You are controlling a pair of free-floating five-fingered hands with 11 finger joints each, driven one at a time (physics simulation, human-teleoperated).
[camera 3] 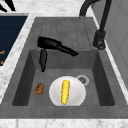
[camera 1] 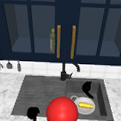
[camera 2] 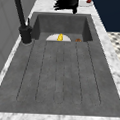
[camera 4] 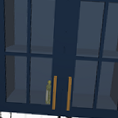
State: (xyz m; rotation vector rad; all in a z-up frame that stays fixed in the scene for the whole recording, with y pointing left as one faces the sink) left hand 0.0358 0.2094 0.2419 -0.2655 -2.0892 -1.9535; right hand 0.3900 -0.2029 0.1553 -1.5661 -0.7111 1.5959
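Note:
My right hand hovers over the sink's right basin, fingers straight and thumb hanging down, holding nothing. From the right side, that right hand floats above the basin's far edge, beyond the white plate with a corn cob. The left side view has this hand past the basin. The plate and corn lie just below and in front of it. My left hand stays at the sink's front left corner, its fingers straight.
A big red ball sits low at the front middle. A brown lump lies beside the plate. The black faucet stands behind the ribbed drainboard. A bottle stands in the glass wall cabinet with orange handles.

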